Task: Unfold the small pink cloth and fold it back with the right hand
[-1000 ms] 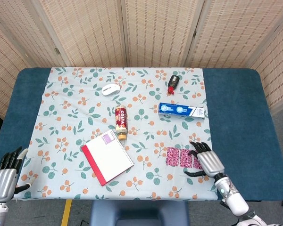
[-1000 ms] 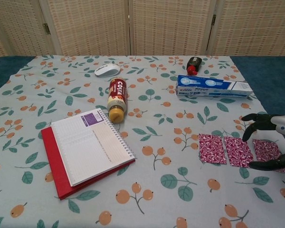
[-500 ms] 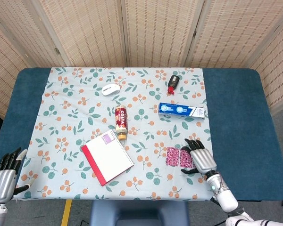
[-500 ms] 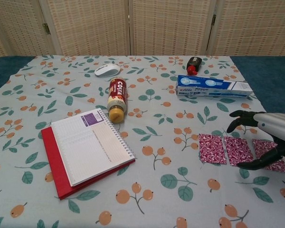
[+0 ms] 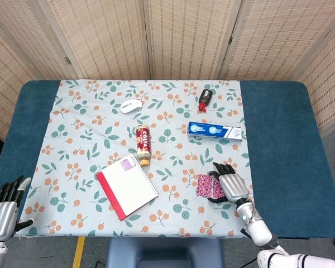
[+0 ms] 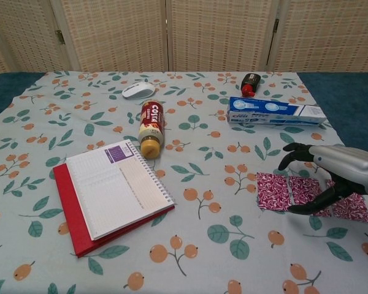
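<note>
Blue toothpaste box [image 6: 275, 112] (beyond cloth [image 6: 273, 192])

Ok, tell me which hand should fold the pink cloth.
The right hand. It is directly over the unfolded pink cloth, fingers spread above it. The left hand sits at the table's far left edge, well away from the cloth.

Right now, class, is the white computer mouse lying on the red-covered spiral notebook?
No, the white computer mouse lies on the floral tablecloth, apart from the red-covered spiral notebook.
</note>
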{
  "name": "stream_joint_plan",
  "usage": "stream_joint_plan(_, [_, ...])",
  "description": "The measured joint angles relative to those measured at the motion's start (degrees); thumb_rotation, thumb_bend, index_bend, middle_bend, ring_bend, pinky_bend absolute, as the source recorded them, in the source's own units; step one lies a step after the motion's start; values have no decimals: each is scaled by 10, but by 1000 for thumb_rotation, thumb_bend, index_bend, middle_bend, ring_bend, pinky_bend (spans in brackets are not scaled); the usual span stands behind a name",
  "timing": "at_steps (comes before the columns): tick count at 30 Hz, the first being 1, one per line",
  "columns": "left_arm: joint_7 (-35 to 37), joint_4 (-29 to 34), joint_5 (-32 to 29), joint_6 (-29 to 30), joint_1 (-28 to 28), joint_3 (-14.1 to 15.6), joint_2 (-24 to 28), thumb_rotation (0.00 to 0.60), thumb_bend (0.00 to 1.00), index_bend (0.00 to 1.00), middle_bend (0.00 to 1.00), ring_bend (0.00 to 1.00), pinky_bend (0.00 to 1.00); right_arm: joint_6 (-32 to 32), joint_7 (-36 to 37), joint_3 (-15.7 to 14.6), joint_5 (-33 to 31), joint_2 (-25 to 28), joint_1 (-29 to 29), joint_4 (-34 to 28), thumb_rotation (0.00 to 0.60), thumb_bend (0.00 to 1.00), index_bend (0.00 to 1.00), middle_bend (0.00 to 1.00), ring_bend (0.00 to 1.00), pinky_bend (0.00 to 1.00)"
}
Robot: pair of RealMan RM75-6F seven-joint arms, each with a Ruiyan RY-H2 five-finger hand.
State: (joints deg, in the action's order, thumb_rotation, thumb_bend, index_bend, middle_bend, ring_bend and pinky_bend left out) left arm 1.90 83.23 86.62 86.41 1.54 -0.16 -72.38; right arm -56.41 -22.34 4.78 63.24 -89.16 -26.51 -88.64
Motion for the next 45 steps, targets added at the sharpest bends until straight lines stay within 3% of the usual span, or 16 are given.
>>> stream_joint_plan(16, [12,-16,-3,-4,0,0,-6,600,289,112,57,97,0,6,-42,5,-55,-29,-25,15,415,207,217,50,0,0])
stream_joint_plan(45, [20,-25,-6,-10,1,-1,-8,600,289,111,57,98,0,-9,-42,-3,-58,-38,-34,23,413,207,202,50,0,0])
